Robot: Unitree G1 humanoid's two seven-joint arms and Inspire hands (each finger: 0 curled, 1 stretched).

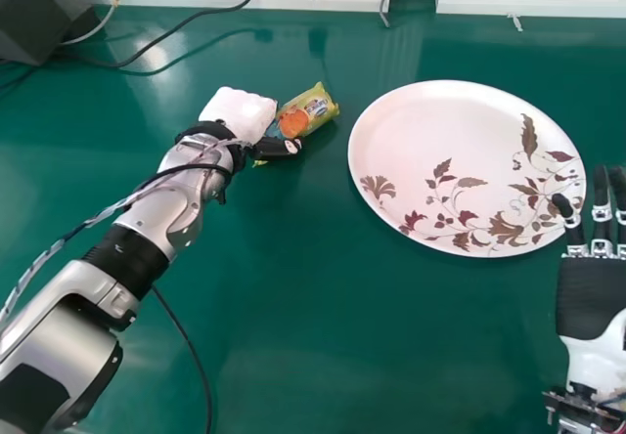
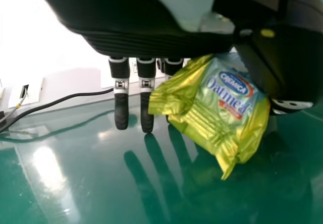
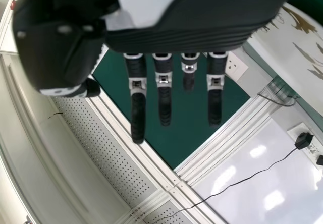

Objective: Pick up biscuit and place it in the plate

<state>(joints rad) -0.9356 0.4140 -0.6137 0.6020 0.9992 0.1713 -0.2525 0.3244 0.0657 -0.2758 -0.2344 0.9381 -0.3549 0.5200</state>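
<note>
Thumb and fingers of the white-and-black robotic left hand (image 1: pixel 238 113) close narrowly on a crinkled yellow-green and blue biscuit packet (image 1: pixel 308 110); the fingers beyond it are nearly straight. At the head view's right edge, the black-and-white right hand (image 1: pixel 592 297) is wide open beside a round white plate (image 1: pixel 421 131) patterned with brown and red leaves. Left of this plate, apart from it, the packet is above the glossy green worktop (image 1: pixel 323 336).
</note>
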